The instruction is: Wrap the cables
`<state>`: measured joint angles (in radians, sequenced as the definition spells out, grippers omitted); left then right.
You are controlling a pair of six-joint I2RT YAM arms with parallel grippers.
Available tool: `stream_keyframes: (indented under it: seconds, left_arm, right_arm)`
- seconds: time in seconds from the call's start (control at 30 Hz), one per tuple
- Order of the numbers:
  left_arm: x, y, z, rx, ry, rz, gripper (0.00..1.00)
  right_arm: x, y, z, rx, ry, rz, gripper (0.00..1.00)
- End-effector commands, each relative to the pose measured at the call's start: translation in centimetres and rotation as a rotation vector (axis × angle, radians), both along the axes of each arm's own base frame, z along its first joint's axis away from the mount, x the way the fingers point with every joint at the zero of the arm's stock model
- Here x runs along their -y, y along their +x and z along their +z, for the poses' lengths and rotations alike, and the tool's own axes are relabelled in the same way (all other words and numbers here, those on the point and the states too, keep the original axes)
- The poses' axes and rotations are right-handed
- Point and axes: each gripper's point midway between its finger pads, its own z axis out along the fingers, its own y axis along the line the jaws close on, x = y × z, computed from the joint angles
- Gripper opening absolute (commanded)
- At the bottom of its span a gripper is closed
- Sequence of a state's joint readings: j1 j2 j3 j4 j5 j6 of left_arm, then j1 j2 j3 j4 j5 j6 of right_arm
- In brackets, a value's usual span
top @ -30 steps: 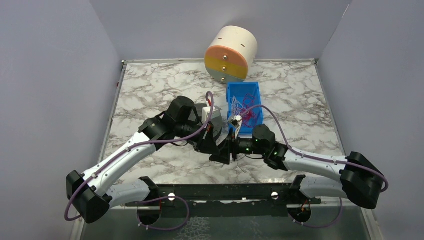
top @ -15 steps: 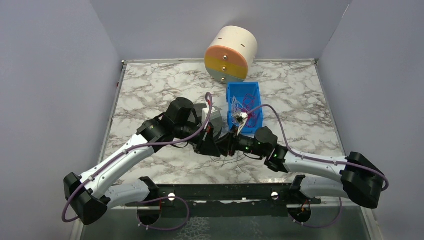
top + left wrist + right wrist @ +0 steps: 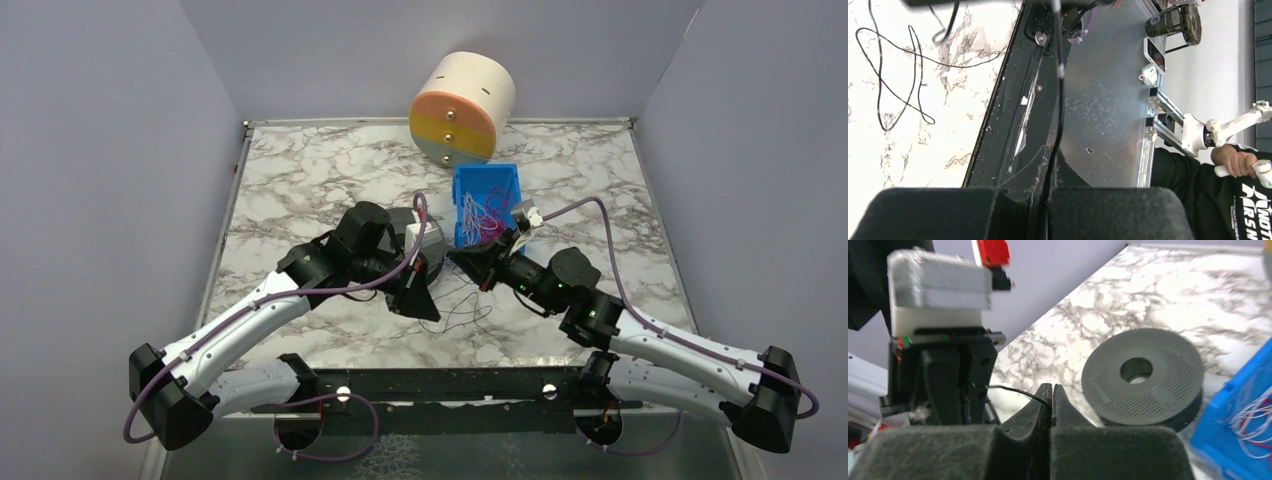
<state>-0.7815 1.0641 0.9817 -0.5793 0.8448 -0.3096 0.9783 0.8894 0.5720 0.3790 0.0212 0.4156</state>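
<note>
- Top external view: the blue bin (image 3: 487, 178) sits on the marble bench (image 3: 300, 180) and holds a tangle of red, purple and white cables (image 3: 484, 212).
- A grey spool (image 3: 428, 238) lies flat just left of the bin; a round drum (image 3: 462, 107) on its side rests behind the bin.
- Both arms reach in toward the bench in front of the bin's near left corner.
- Right tool (image 3: 1052, 390): fingers pressed together, pinching a thin dark cable (image 3: 1018, 391) close to the spool.
- Left tool (image 3: 1048, 200): also closed, with the dark cable coming out from between its pads.
- Slack loops of dark cable lie on the bench in front of the bin, between the two tools.
</note>
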Motion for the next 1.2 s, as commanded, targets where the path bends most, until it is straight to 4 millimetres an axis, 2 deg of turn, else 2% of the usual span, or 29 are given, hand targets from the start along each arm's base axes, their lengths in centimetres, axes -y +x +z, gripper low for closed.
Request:
stream_keyframes:
  seconds: [0.0,0.23,0.43,0.63,0.7,0.8,0.97,1.17]
  left_arm:
    - [-0.1,-0.4,-0.6,0.0,0.015,-0.015,0.0]
    - [0.1,-0.6,-1.0,0.013,0.026,-0.038,0.0]
    - [0.3,0.0,-1.1,0.042,0.035,-0.03,0.0]
    - [0.4,1.6,-0.8,0.115,0.057,0.04,0.3]
    - [0.2,2.4,-0.5,0.153,0.067,0.08,0.43]
    - [-0.3,3.9,0.5,0.227,0.081,0.158,0.56]
    - [-1.2,5.9,1.9,0.318,0.103,0.275,0.66]
    - [-2.6,8.8,1.1,0.37,0.2,0.433,0.73]
  right_arm:
    - [2.4,1.3,2.9,0.1,-0.084,-0.123,0.01]
    - [4.6,1.3,4.1,0.129,-0.202,-0.171,0.01]
    - [5.6,1.0,3.1,0.086,-0.313,-0.166,0.01]
    - [6.6,1.1,1.6,0.005,-0.42,-0.196,0.01]
    - [7.2,1.4,1.1,-0.027,-0.454,-0.229,0.01]
    - [8.6,1.9,0.3,-0.076,-0.518,-0.302,0.01]
    - [11.4,3.0,-0.1,-0.132,-0.607,-0.466,0.01]
    - [13.6,3.8,-0.6,-0.181,-0.662,-0.609,0.01]
